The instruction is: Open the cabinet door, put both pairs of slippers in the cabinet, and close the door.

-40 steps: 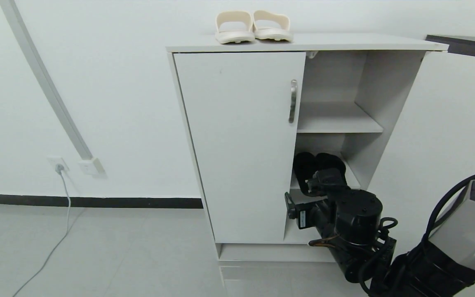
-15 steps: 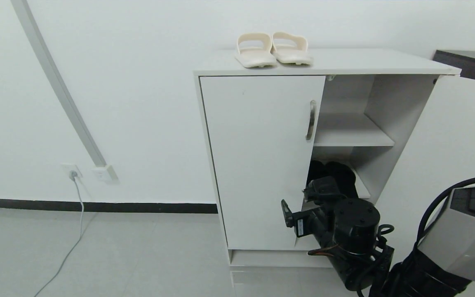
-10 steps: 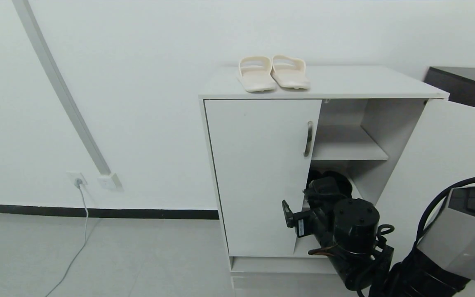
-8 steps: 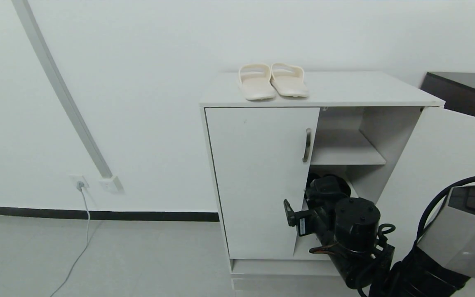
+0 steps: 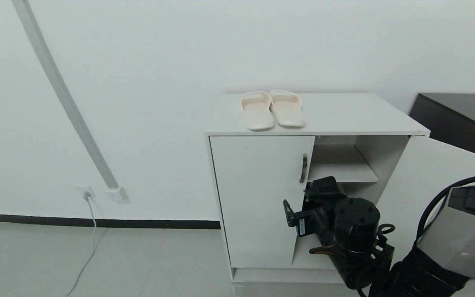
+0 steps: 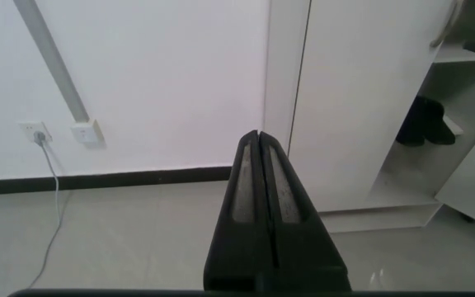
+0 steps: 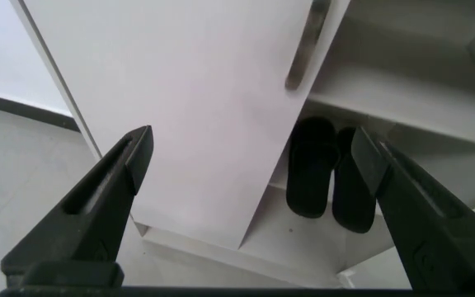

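The white cabinet point(image 5: 353, 113) stood with one door point(image 5: 427, 189) swung out at 3 o'clock and the other door point(image 5: 258, 198) shut at 9 o'clock. The black pair point(image 7: 328, 177) already lay on the lower shelf inside. The cream pair point(image 5: 272, 109) sat on top, at 11 o'clock of the opening, heels close to the front edge. The right gripper point(image 7: 252, 144) hung before the opening, jaws wide apart and holding nothing. The left gripper point(image 6: 260, 144), well apart from the cabinet, had its jaws pressed together. The cream pair looked to be next: the right gripper would need to rise past the top's front lip and take both slippers. The gap between the shut door's handle point(image 5: 304, 168) and the open door looked the only way in.
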Tool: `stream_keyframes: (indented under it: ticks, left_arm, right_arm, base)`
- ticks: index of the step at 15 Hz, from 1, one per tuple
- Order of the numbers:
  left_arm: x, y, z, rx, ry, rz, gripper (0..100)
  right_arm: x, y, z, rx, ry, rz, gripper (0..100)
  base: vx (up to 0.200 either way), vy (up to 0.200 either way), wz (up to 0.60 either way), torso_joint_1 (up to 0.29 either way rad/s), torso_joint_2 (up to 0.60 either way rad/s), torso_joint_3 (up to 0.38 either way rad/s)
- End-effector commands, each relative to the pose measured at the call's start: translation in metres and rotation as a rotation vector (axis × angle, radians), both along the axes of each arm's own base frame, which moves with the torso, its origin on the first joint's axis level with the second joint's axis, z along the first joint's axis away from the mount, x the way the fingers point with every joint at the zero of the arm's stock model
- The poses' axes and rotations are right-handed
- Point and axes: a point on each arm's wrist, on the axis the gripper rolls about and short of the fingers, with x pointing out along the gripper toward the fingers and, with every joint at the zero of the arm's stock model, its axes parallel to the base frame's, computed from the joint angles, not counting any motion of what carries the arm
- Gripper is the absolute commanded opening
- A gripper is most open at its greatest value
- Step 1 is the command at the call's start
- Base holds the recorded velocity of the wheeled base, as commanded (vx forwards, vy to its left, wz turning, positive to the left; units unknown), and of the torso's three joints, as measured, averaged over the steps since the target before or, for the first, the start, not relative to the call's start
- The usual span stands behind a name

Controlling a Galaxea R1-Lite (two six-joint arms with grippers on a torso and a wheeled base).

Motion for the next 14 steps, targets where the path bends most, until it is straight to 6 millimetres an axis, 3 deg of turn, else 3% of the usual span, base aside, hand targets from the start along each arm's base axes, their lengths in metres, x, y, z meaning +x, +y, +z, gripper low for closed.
stream_keyframes:
  ticks: [1, 9, 14]
  left_arm:
    - [0.0001, 0.0, 0.0, 0.0, 0.001, 0.0, 0]
    - [0.0001, 0.0, 0.0, 0.0, 0.001, 0.0, 0]
    - [0.0001, 0.0, 0.0, 0.0, 0.001, 0.0, 0]
  right_arm:
    - [0.0002, 0.0, -0.0007, -0.001, 0.001, 0.0, 100]
    - [0.0001, 0.0, 0.0011, 0.004, -0.015, 0.0, 100]
    - [-0.0068, -0.0009, -0.0061, -0.055, -0.082, 0.072, 100]
  base:
    - [0.0, 0.0, 0.0, 0.193, -0.51, -0.31]
    - [0.0, 0.0, 0.0, 0.224, -0.53, -0.305]
    - [0.0, 0.0, 0.0, 0.044, -0.1, -0.053]
